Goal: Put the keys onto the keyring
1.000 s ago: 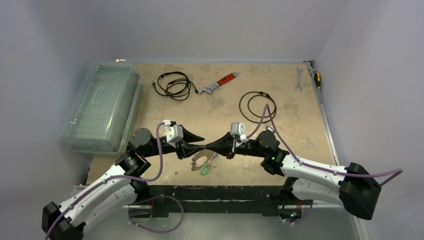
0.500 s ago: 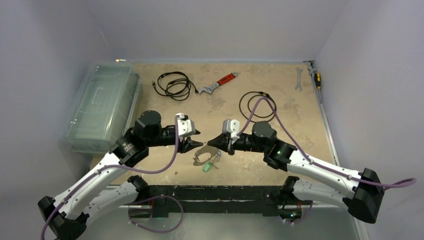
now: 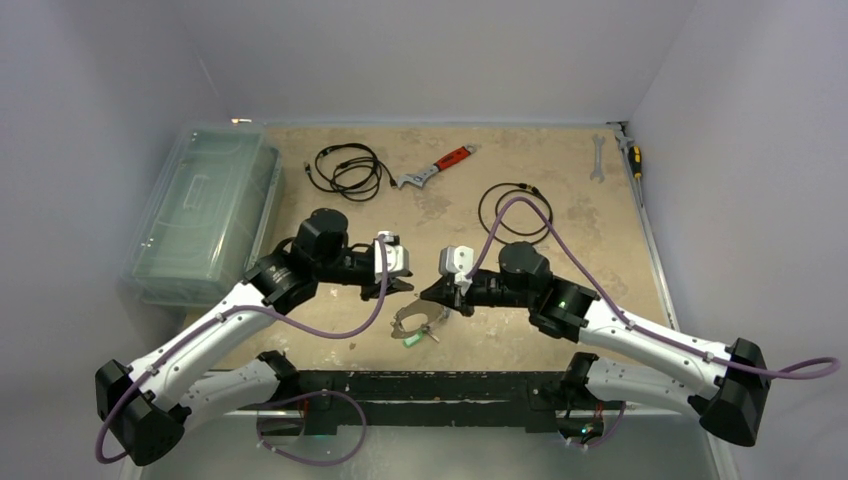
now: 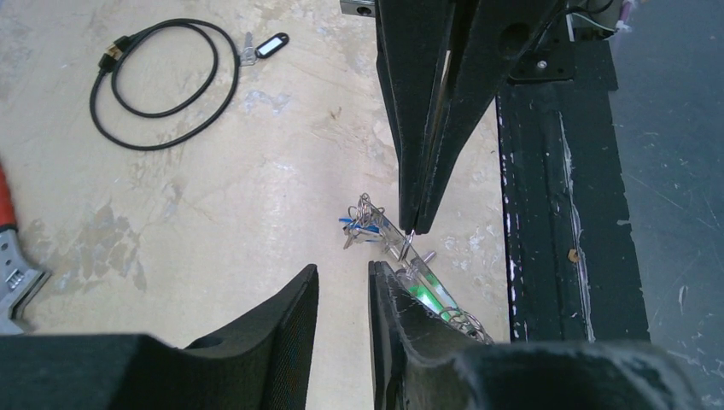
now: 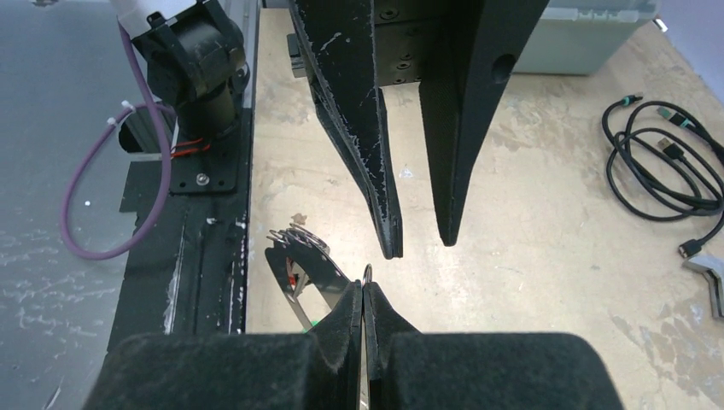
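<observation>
Threading looks well along: right gripper (image 5: 364, 292) is clamped on the keyring (image 5: 292, 286), while left gripper (image 4: 343, 295) hangs slightly parted, empty, beside the keys (image 4: 427, 295). Next it needs to pinch one key.

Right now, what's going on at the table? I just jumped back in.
The right gripper is shut, its fingers apparently pinching the edge of the keyring, which hangs in the air between the two arms. Keys with blue and green tags are bunched at the ring. The left gripper stands open just opposite, holding nothing. One loose key with a dark tag lies beside the black cable.
</observation>
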`<action>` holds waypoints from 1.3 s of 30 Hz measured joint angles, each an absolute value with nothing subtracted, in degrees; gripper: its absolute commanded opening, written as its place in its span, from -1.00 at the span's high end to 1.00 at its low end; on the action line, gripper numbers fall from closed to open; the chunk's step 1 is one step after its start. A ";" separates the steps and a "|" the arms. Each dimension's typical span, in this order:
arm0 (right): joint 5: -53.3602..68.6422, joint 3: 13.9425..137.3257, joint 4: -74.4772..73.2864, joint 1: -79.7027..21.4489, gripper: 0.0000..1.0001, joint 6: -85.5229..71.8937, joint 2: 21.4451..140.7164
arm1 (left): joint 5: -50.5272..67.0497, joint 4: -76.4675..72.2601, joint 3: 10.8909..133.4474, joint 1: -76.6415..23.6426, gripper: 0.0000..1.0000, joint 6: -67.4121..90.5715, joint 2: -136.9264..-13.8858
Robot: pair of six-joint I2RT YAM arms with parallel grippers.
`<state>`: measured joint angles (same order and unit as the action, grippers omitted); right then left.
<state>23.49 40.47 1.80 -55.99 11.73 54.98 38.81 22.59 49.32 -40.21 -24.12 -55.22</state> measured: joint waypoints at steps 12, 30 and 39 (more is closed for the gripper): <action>22.37 41.52 -0.14 -56.25 1.00 12.08 55.88 | 41.65 23.66 50.81 -40.21 0.13 -25.76 -56.55; 21.93 41.89 -1.39 -56.31 1.00 12.12 56.27 | 43.77 21.21 49.56 -40.21 0.45 -25.08 -58.83; 21.63 42.00 -2.35 -56.60 1.00 12.27 57.98 | 43.81 19.66 46.92 -40.32 0.26 -25.10 -60.07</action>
